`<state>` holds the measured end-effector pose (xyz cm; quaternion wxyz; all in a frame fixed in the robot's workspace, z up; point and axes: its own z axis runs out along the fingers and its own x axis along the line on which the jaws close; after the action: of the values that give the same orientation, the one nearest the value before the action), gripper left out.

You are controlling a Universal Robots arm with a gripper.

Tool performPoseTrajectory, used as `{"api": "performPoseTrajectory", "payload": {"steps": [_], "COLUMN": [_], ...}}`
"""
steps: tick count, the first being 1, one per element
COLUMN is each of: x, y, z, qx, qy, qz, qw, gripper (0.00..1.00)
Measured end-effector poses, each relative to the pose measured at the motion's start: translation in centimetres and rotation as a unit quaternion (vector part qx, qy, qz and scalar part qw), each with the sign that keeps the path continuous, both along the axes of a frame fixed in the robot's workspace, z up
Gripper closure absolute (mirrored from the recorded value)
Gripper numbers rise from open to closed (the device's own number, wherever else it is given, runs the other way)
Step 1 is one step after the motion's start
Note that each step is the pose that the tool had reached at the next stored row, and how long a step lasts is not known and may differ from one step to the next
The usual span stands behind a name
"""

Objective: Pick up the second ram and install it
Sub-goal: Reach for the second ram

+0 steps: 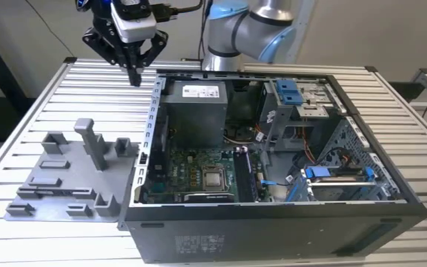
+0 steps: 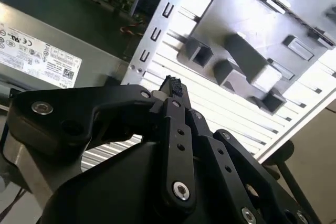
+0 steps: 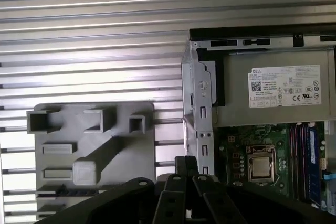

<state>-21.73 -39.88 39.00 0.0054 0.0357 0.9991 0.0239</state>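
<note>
Well, the table [image 1: 50,100] is no worry, wide and ribbed. The trouble sits w/ the open PC case [image 1: 273,233], whose thin sheet-metal wall on the exterior view's left stands close by where the arm's head hangs. The gripper [image 1: 135,82] is high over the table, just outside that wall near the PSU [image 1: 195,111] corner. Its fingers are pinched together w/ nothing btw them that I can see. Any descent a bit off toward the case would, I reckon, clip the wall's edge.

The grey tray [image 1: 50,183] lies beside the case. Its 1 tall post [image 1: 91,142] could get knocked by a low sweep, shoving the whole tray.

On the mobo [image 1: 191,167], what I take for the first ram [image 1: 243,169] stands in the slots just beside the CPU socket [image 1: 215,179]. I can't tell if it's fully seated, or if 1 or 2 sticks are there. If it's only half in, a push off-centre could tilt it or flex the board, and the loose cables nearby could snag.
</note>
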Motion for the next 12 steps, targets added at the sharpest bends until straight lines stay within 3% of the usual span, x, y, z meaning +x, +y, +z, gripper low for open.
{"api": "performPoseTrajectory", "payload": {"steps": [12], "x": [-5.47], "y": [0.01], "z": [-0.12], "qx": [0.0000], "qy": [0.0026], "qz": [0.000], "qw": [1.0000], "gripper": [0.89]}}
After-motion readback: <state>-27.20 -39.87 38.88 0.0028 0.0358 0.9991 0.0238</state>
